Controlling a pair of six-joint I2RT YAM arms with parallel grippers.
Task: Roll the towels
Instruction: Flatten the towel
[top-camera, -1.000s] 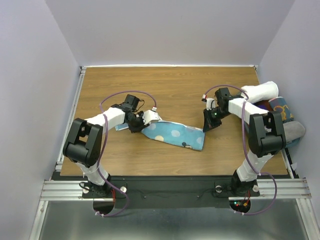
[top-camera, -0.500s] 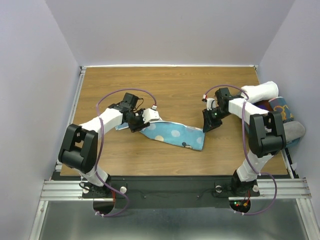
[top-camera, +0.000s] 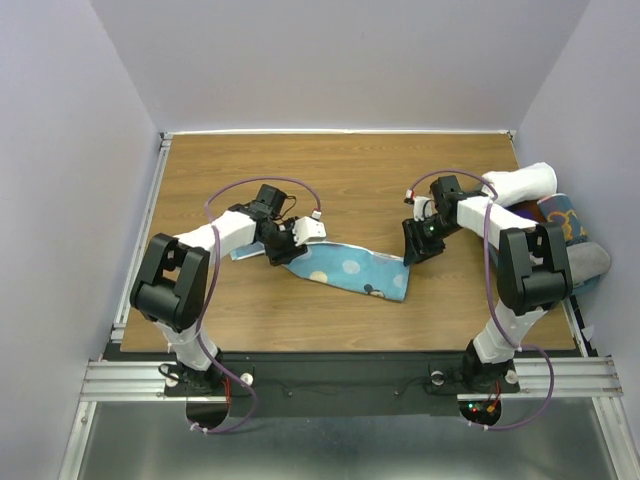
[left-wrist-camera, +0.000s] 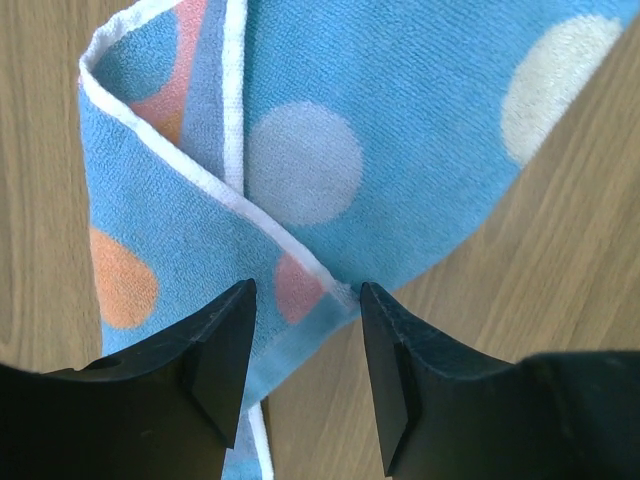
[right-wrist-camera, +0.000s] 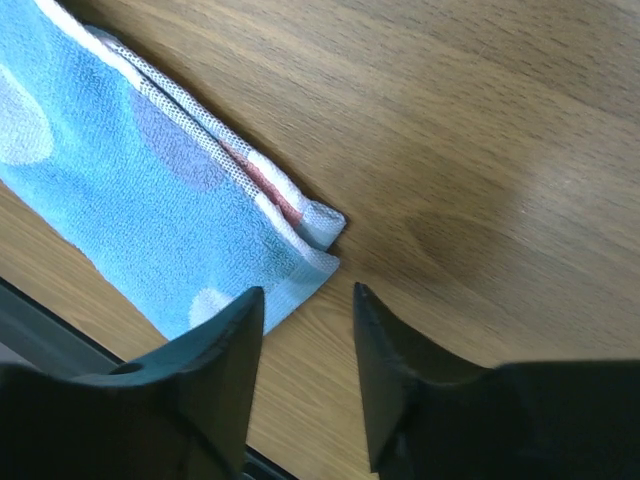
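Observation:
A light blue towel (top-camera: 345, 268) with pale and orange dots lies folded into a long strip across the table's middle. My left gripper (top-camera: 290, 243) hovers over its left end. In the left wrist view this gripper (left-wrist-camera: 305, 300) is open, and the folded corner of the towel (left-wrist-camera: 400, 120) lies flat below the gap. My right gripper (top-camera: 412, 248) stands at the strip's right end. Seen from the right wrist, it (right-wrist-camera: 308, 300) is open at the towel's layered end (right-wrist-camera: 150, 200), its left finger over the towel and its right over bare wood. A navy and mustard towel (top-camera: 563, 220) lies bunched at the table's right edge.
A white rolled cloth (top-camera: 520, 183) lies at the right edge behind the navy towel, and a grey cloth (top-camera: 590, 262) lies in front of it. The wooden table (top-camera: 340, 170) is walled on three sides, with a metal rail along its near edge.
Both grippers have opened wider; the right one was shut a second ago and now stands apart at the towel's end. The left arm's elbow swung out and back. The towel has not moved.

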